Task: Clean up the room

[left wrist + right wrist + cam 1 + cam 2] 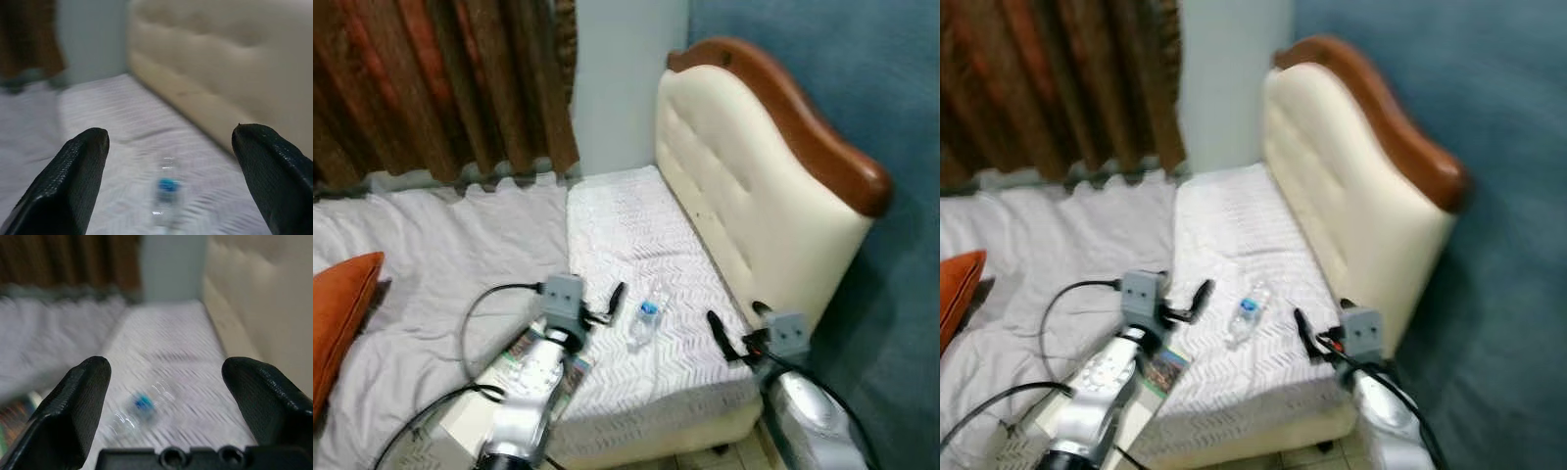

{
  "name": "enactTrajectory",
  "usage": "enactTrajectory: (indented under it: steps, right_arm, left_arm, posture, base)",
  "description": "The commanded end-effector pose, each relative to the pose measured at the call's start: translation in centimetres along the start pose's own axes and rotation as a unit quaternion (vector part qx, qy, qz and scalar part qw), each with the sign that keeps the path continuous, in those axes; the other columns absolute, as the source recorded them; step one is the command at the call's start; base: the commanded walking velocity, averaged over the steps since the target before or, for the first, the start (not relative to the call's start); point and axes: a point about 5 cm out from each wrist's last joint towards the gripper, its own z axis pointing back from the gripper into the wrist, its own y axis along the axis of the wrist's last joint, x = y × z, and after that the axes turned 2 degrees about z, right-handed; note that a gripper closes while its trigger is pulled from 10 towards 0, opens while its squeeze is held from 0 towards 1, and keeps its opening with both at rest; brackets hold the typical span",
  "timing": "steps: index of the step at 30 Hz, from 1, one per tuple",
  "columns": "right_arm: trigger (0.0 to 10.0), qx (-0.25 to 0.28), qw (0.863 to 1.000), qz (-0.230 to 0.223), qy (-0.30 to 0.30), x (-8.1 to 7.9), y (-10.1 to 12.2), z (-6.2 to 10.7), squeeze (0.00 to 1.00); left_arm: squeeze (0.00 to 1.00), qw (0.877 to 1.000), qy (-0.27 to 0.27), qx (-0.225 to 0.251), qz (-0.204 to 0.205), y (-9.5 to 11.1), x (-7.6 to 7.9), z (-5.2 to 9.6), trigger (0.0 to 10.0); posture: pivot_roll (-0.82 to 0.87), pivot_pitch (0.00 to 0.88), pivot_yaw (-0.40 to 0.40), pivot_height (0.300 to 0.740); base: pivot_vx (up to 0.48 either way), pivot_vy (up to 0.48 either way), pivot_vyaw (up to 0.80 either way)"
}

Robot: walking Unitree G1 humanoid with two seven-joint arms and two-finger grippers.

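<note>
A clear bottle [646, 321] lies on the bed [636, 235] between both pincers. The left pincer [168, 147] and the right pincer [166, 377] each hover beside it, fingers spread apart.

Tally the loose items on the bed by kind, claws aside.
Clear plastic bottle with blue label: 1
Orange cushion: 1
Printed packet or booklet under the left arm: 1
Total: 3
</note>
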Motion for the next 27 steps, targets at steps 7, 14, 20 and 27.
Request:
enactTrajectory:
  steps: [7, 14, 20, 27]
  right_arm:
    - [10.0, -0.056, 0.998, 0.003, 0.007, 1.3, -2.1, 2.2, 0.00]
    - [10.0, -0.142, 0.985, -0.050, 0.083, -0.9, -3.9, -0.8, 0.00]
    - [10.0, -0.173, 0.976, -0.093, 0.091, -2.9, -3.7, -4.5, 0.00]
    - [10.0, -0.151, 0.984, -0.072, 0.067, -4.0, -2.5, -6.2, 0.00]
  left_arm:
    - [0.00, 0.999, -0.004, -0.038, 0.011, -2.1, 1.3, 1.4, 10.0]
    - [0.00, 0.998, 0.034, -0.019, -0.052, -0.1, 0.6, 3.7, 10.0]
    - [0.00, 0.982, 0.009, -0.067, -0.179, 2.4, -2.4, 11.6, 10.0]
    - [0.00, 0.979, 0.032, -0.015, -0.199, 5.9, -0.3, 15.5, 10.0]
  posture:
    - [0.00, 0.005, -0.033, 0.740]
    - [0.09, 0.179, -0.012, 0.740]
    - [0.33, 0.403, -0.018, 0.740]
    - [0.38, 0.534, -0.017, 0.740]
  base:
    - [0.461, 0.000, 0.00]
    - [0.198, 0.000, 0.00]
    - [0.000, 0.000, 0.00]
    - [0.000, 0.000, 0.00]
